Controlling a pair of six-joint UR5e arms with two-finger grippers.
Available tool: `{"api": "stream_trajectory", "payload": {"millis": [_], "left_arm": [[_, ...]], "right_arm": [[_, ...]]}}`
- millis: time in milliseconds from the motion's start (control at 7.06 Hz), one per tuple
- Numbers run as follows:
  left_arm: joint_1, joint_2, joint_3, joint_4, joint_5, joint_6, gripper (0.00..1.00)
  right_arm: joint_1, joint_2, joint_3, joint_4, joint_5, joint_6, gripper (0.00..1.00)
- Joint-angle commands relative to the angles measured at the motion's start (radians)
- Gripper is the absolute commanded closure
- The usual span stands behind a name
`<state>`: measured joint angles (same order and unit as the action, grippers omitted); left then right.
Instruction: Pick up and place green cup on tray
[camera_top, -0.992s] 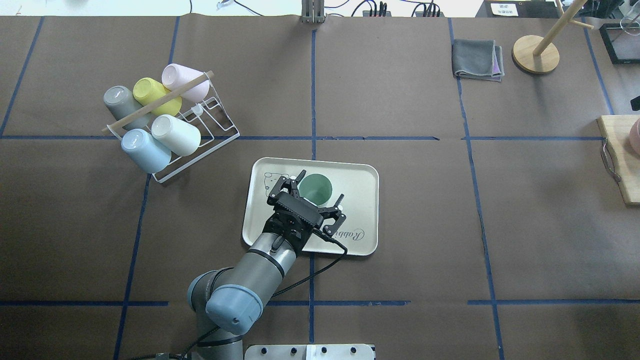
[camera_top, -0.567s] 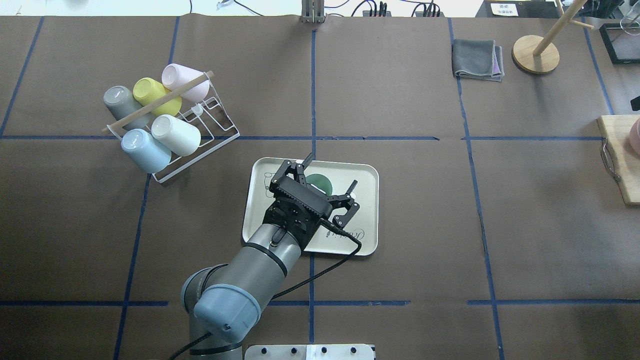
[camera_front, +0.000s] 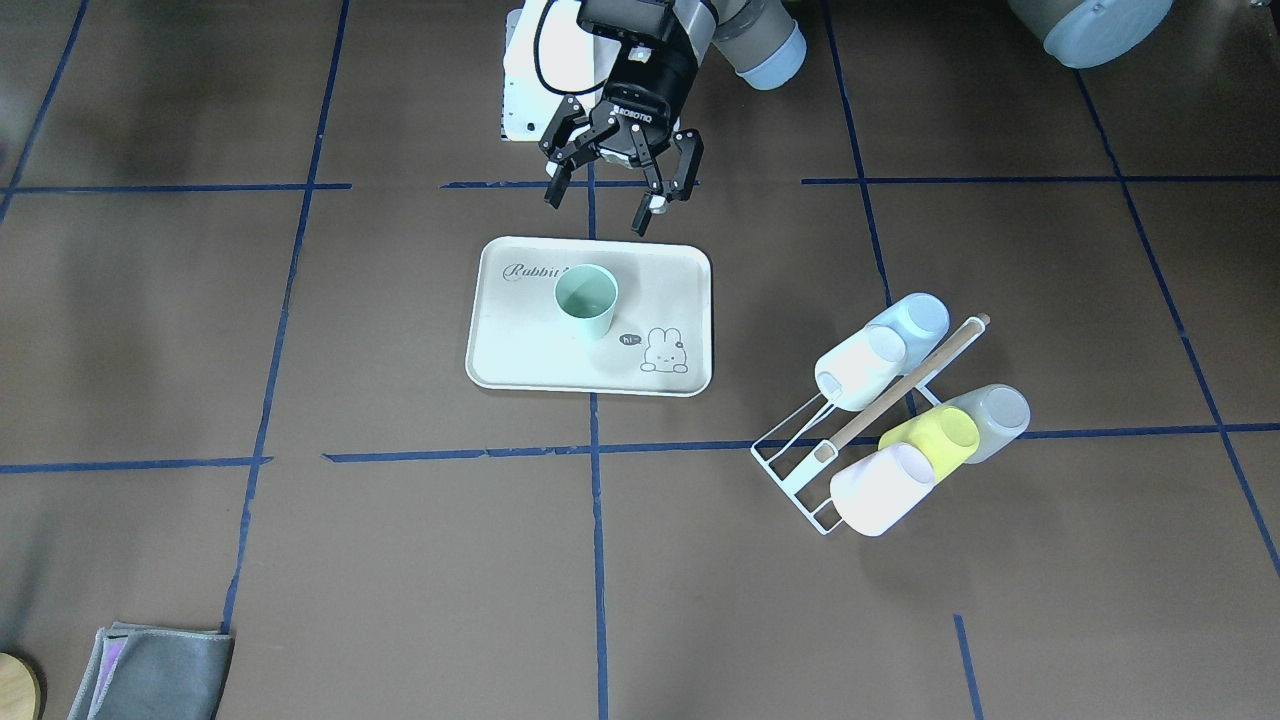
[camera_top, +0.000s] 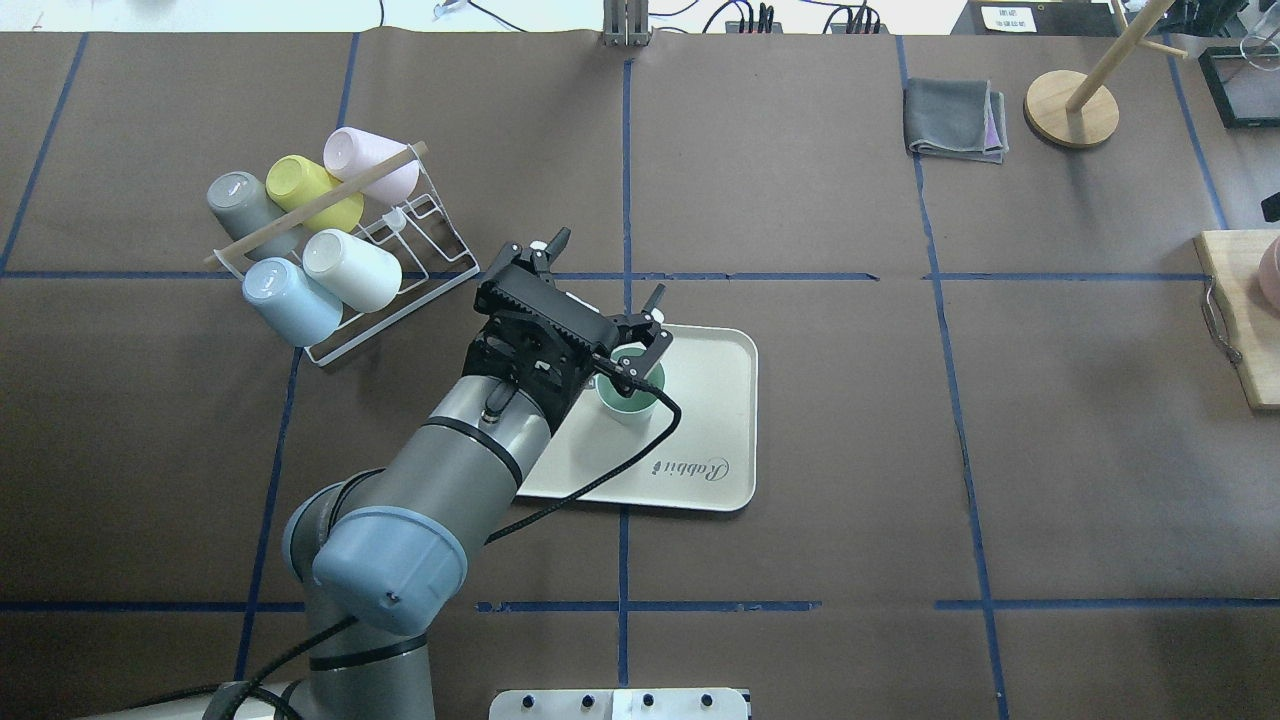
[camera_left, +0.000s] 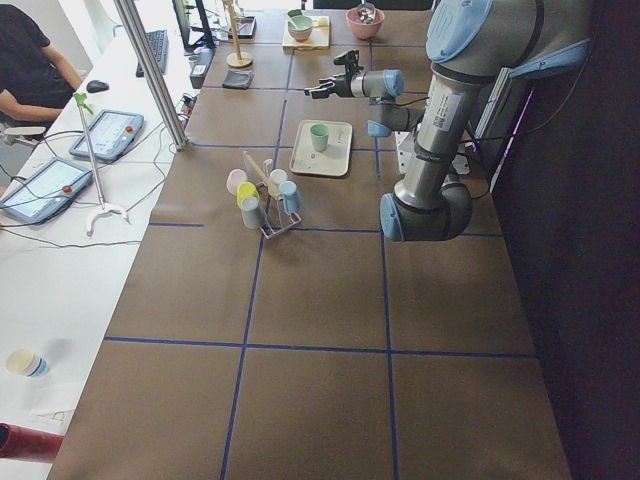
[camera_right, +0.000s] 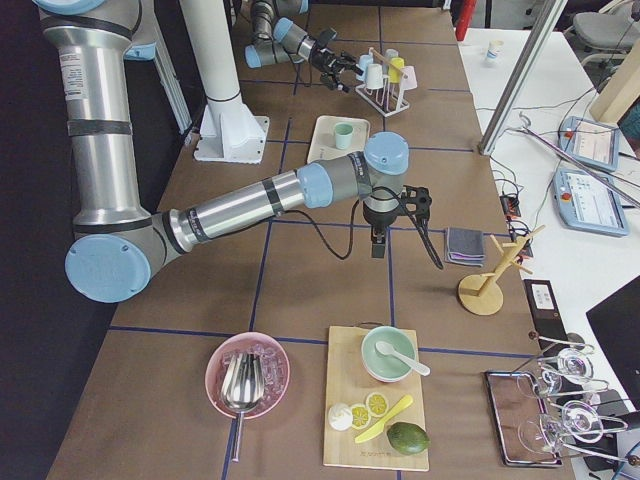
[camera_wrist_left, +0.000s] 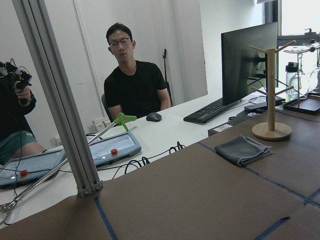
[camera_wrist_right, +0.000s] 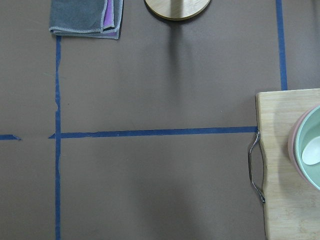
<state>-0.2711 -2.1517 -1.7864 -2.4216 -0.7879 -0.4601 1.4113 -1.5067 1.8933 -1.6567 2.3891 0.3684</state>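
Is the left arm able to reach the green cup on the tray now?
Probably yes: the left end effector hangs open near the tray, and nothing stands between it and the upright green cup.

In the overhead view the left arm (camera_top: 470, 440) covers the left part of the tray (camera_top: 710, 400) and most of the green cup (camera_top: 622, 402). The right gripper (camera_right: 377, 240) shows only in the right-side view, centre frame, its jaws wide open. The wooden board (camera_top: 1240, 320) is cut off at the overhead view's right edge.

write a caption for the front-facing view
Green cup upright on tray; left end effector open, clear of it.
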Motion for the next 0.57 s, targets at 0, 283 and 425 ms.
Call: {"api": "stream_trajectory", "payload": {"millis": [0,283,425], "left_arm": [[-0.071,0.026,-0.005,0.028,-0.001,-0.009,0.01],[-0.167,0.048,-0.005,0.088,-0.002,-0.012,0.01],[-0.218,0.05,-0.005,0.104,-0.02,-0.059,0.02]], "right_arm": [[0.002,-0.001,0.006,0.002,-0.002,0.0,0.0],[0.003,-0.001,0.007,0.002,-0.004,0.0,0.0],[0.005,-0.001,0.01,0.002,-0.004,0.0,0.0]]}}
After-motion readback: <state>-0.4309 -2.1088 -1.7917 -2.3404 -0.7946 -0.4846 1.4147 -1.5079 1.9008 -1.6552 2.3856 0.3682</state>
